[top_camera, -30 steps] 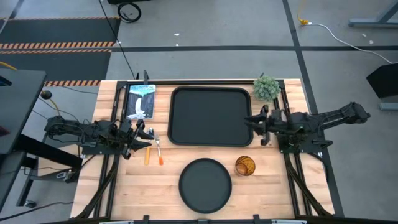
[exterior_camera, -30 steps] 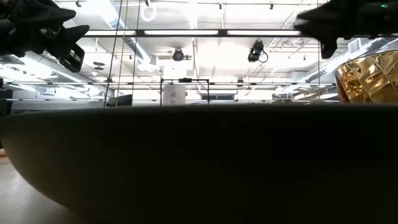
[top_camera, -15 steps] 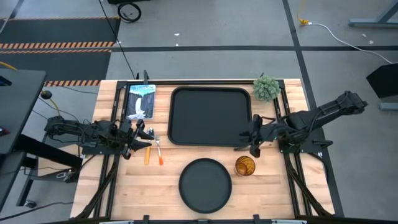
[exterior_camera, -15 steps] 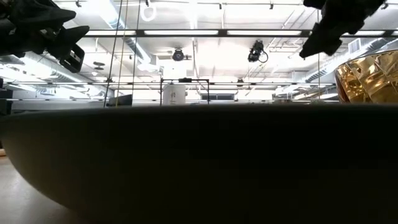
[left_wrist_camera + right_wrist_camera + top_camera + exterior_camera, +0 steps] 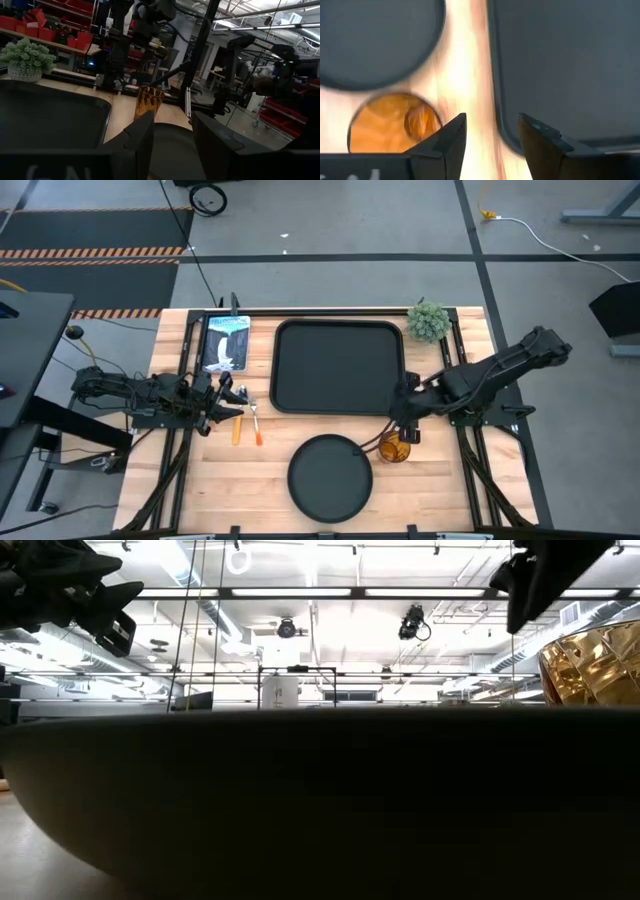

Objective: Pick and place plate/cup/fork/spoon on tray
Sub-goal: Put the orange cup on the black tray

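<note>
The black tray (image 5: 340,367) lies at the table's middle far side. The round black plate (image 5: 330,477) rests flat near the front edge and fills the low view (image 5: 300,800). The amber cup (image 5: 393,448) stands upright to the plate's right and also shows in the right wrist view (image 5: 395,122). The fork and spoon (image 5: 247,425) lie side by side left of the tray; the fork is the right one. My right gripper (image 5: 402,422) is open and points down above the gap between the cup and the tray, touching nothing. My left gripper (image 5: 235,402) is open beside the cutlery.
A small green plant (image 5: 427,321) stands at the tray's far right corner. A blue-and-white card (image 5: 226,342) lies left of the tray. Bare wood shows between the tray and the plate (image 5: 465,75).
My right gripper has gone from over the tray's right edge toward the table's near edge and down, tipping to point downward, and now stands over the gap between the cup and the tray. Its fingers stay open. Nothing on the table has moved.
</note>
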